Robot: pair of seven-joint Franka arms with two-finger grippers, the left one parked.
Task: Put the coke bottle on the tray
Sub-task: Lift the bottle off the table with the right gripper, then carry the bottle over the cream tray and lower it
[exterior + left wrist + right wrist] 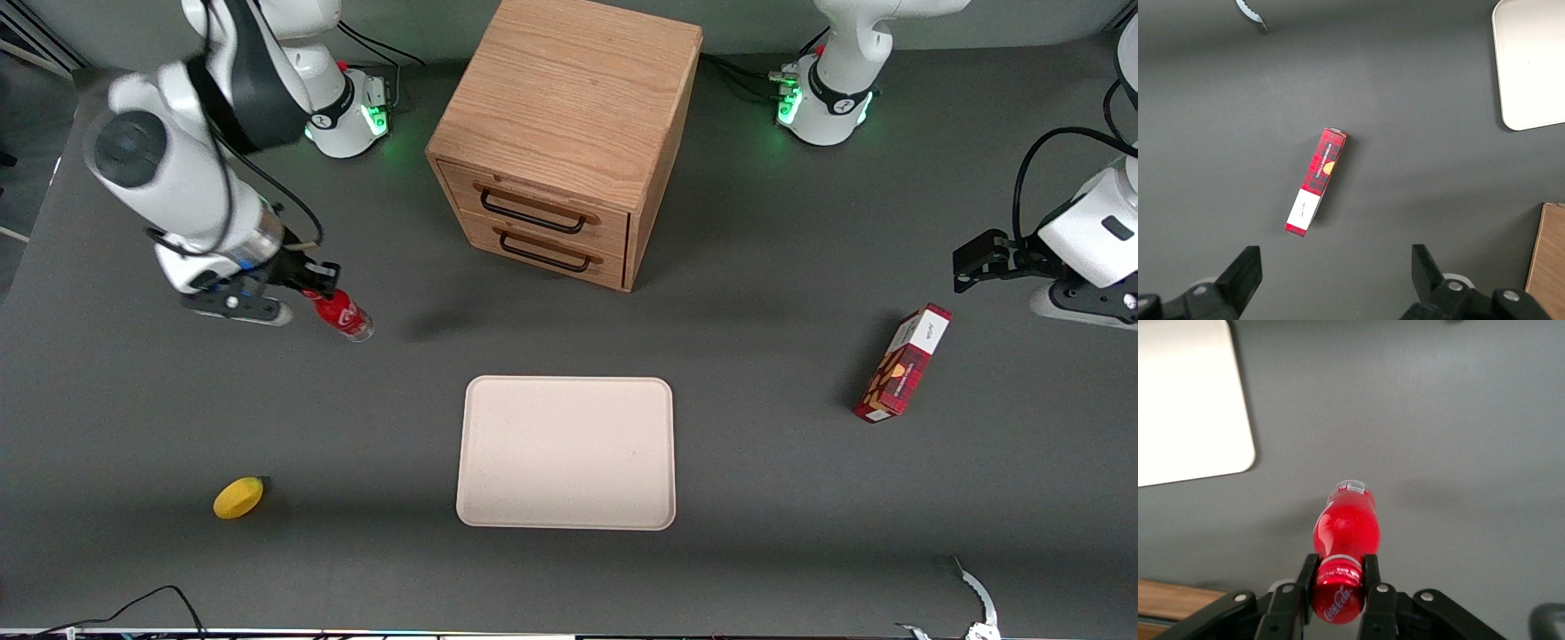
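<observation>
The coke bottle is a small red bottle with a red cap and clear base. My right gripper is shut on its cap end and holds it tilted above the table, toward the working arm's end. In the right wrist view the two black fingers clamp the cap of the bottle, whose base points away from the camera. The beige-pink tray lies flat on the table, nearer the front camera than the bottle and toward the table's middle. A corner of the tray shows in the wrist view.
A wooden two-drawer cabinet stands at the table's middle, farther from the front camera than the tray. A yellow lemon lies near the front edge. A red rectangular carton lies toward the parked arm's end, also seen in the left wrist view.
</observation>
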